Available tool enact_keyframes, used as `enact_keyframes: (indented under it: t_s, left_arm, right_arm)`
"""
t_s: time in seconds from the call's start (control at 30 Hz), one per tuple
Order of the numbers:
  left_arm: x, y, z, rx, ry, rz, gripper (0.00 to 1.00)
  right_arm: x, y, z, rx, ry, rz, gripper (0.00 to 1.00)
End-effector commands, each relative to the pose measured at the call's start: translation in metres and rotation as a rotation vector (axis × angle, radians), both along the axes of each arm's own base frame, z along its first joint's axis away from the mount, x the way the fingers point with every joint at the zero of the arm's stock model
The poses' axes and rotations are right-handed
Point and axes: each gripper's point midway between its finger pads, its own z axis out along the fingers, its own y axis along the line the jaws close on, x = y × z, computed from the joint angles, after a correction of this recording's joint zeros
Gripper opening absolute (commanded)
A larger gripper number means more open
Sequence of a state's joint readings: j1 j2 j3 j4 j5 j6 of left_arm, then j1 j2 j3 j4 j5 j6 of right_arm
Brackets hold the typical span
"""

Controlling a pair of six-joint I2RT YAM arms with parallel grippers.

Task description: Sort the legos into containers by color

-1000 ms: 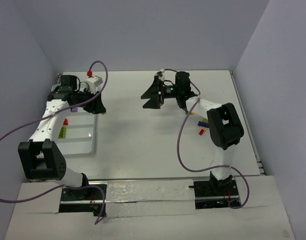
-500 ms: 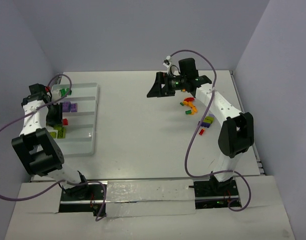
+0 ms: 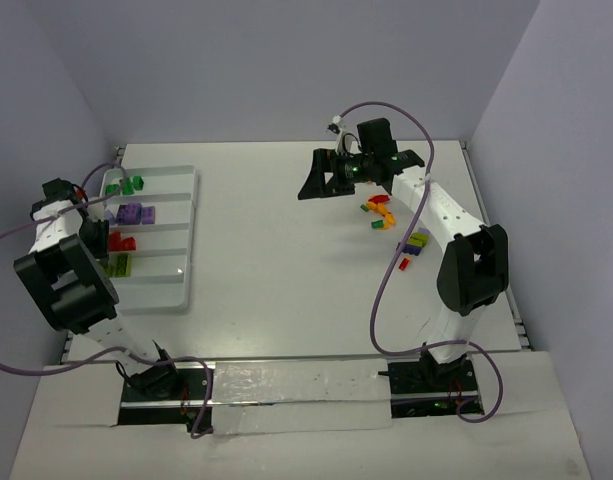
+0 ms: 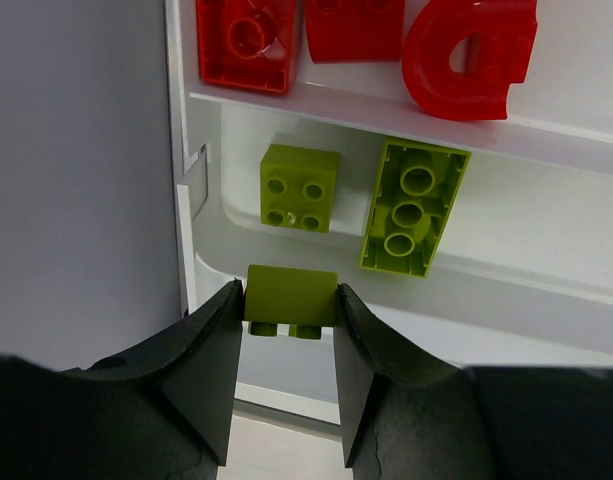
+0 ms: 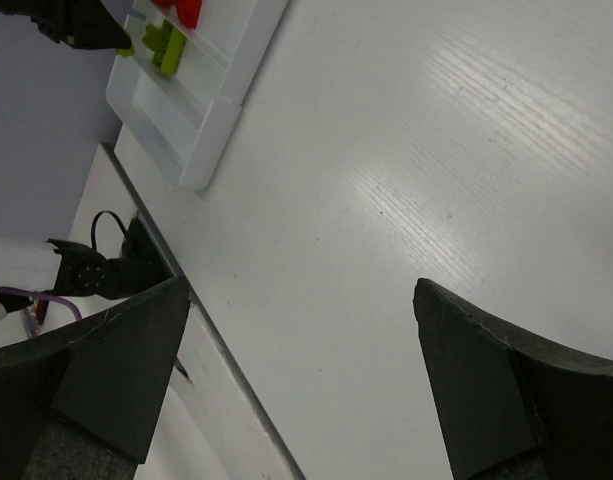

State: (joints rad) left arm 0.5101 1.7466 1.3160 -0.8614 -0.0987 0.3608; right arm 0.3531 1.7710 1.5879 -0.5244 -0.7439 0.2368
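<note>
The white tray (image 3: 191, 230) lies at the left. Its compartments hold dark green (image 3: 133, 183), purple (image 3: 136, 213), red (image 3: 121, 242) and lime legos (image 3: 118, 263). My left gripper (image 4: 289, 305) is shut on a small lime brick (image 4: 291, 295), just inside the tray's left wall (image 4: 180, 150). Beyond it lie two lime bricks (image 4: 299, 187) and several red ones (image 4: 248, 40). My right gripper (image 3: 314, 181) hangs open and empty over bare table at the far middle. Its wrist view shows the wide jaws (image 5: 302, 288) and the distant tray (image 5: 201, 100).
Loose legos lie on the table at the right: red and orange ones (image 3: 378, 212), a purple and yellow pair (image 3: 418, 240) and a small red one (image 3: 404, 263). The right arm reaches over them. Walls close in the left, back and right.
The left arm has swung from the tray's right side to its left side, over the lime compartment. The right arm has stretched out, uncovering the loose legos, then barely moved.
</note>
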Motion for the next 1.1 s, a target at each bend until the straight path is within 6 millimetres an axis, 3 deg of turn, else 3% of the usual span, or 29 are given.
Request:
enact_keyframes:
  t_s: [0.0,0.13,0.4,0.7,0.77,0.87,1.07]
  left_arm:
    - [0.018,0.015,0.011,0.052,-0.049,-0.018,0.16]
    - [0.022,0.017,0.007,0.053,-0.051,-0.018,0.26]
    - [0.034,0.022,0.006,0.049,-0.06,-0.022,0.3]
    - [0.036,0.024,0.006,0.055,-0.05,-0.031,0.57]
    - [0.037,0.024,0.009,0.058,-0.05,-0.037,0.6]
    - [0.038,0.021,0.017,0.061,-0.061,-0.053,0.71]
    - [0.054,0.003,0.053,0.071,-0.138,-0.108,0.71]
  right_arm:
    - [0.005,-0.001,0.019,0.0,-0.068,0.002,1.0]
    - [0.005,0.0,0.018,0.002,-0.065,0.007,1.0]
    - [0.004,0.0,0.015,0.003,-0.056,0.012,1.0]
    - [0.004,0.0,0.015,0.001,-0.058,0.014,1.0]
    - [0.004,0.0,0.016,0.002,-0.058,0.014,1.0]
    - [0.003,0.0,0.018,0.004,-0.062,0.015,1.0]
    - [0.003,-0.005,0.021,-0.016,-0.092,-0.001,1.0]
